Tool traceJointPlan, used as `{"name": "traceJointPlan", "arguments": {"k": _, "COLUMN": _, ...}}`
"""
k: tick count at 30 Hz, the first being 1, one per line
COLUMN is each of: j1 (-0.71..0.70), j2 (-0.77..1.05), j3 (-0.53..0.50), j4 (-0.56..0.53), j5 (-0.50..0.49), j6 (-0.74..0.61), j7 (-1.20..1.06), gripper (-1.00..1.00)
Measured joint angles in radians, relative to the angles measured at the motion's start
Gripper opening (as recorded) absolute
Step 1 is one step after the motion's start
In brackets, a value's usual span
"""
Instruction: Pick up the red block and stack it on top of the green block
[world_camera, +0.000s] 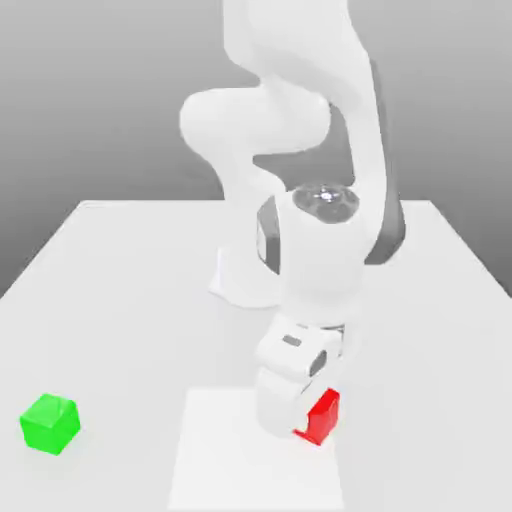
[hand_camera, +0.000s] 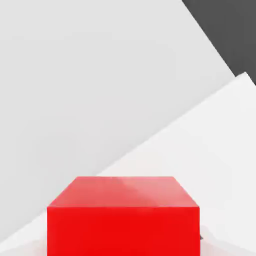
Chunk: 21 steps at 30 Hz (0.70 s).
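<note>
Arm bent low over the red block (world_camera: 323, 417)
The gripper (world_camera: 297, 425) sits against it (open or shut, I cannot tell); the green block (world_camera: 49, 423) rests well apart on the table (world_camera: 130, 290)

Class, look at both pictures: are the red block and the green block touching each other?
Apart. The exterior view shows the green block near that view's left edge and the red block beside the gripper, with a wide stretch of bare table between them.

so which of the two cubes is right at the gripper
The red block, tucked against the gripper at the arm's end. The green block sits alone far off toward the exterior view's left.
</note>
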Motion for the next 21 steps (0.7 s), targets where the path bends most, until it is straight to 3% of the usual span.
{"name": "traceJointPlan", "arguments": {"k": 21, "j1": -0.467, "j2": 0.006, "j3": -0.314, "j4": 0.208, "j5": 0.07, "j6": -0.209, "j7": 0.759, "gripper": -1.0}}
